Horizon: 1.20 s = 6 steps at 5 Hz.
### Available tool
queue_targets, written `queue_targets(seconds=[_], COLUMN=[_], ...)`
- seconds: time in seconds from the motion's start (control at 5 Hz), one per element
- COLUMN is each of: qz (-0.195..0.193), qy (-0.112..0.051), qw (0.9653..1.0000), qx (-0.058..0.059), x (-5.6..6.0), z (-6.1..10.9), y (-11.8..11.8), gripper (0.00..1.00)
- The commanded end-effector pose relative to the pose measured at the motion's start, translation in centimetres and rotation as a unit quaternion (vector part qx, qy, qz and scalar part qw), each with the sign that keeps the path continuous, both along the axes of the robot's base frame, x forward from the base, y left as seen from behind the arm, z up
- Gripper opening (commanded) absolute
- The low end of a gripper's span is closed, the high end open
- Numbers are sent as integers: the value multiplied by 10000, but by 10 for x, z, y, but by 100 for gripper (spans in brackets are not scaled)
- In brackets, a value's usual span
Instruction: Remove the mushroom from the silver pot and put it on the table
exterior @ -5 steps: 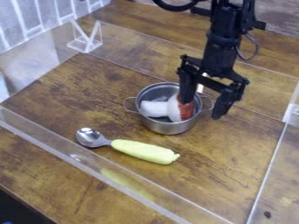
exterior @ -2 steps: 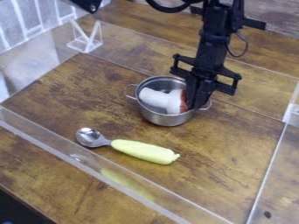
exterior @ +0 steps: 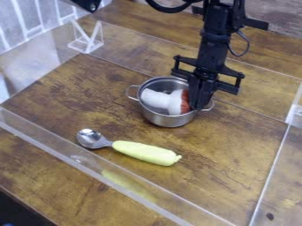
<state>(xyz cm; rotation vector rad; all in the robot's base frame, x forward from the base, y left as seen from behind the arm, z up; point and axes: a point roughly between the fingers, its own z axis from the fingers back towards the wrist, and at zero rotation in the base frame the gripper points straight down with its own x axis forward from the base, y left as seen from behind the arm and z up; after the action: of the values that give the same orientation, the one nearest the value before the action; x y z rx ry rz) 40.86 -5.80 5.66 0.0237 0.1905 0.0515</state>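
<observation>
Since a second back, when the fingers stood spread astride the pot's right side: they have drawn together and the black arm stands straighter over the pot
Single camera view, gripper: black two-fingered gripper [exterior: 196,95] reaches steeply down over the right rim of the small round shiny steel pot [exterior: 163,114] — jaws pinched in
Mushroom: small toy mushroom with white stem and red-brown cap [exterior: 175,103] lies inside the pot, right of its centre, its red part touching the fingers; they look clenched on the pot's right wall beside it
Meaning for the task: the mushroom is not yet grasped; the lift out of the pot is not yet done, and the mushroom is not yet on the table
Pot rim: between the fingers on the right — my judgement is that opening them before a rise is safest, or the rim may snag and drag the pot
Spoon: yellow-handled metal spoon [exterior: 127,146] lies in front of the pot, well apart from it
Open room: bare dark brown plank table [exterior: 242,159] to the right of and in front of the pot — ample for setting down
Edges: clear acrylic wall [exterior: 154,202] stands close in front of the spoon; another stands far right of the pot
</observation>
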Motion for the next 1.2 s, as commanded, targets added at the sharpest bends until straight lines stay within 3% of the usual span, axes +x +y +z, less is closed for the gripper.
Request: queue_targets(seconds=[0.0,0.2,0.4,1.0], qz=[97,330,549,667], qy=[-505,-496,-461,-381], qw=[9987,9982,9973,9970], qx=[-68,-68,-153,-85], x=[8,2,-3,-5], z=[48,59,69,44], y=[18,23,25,22], gripper=[0,100,100,100])
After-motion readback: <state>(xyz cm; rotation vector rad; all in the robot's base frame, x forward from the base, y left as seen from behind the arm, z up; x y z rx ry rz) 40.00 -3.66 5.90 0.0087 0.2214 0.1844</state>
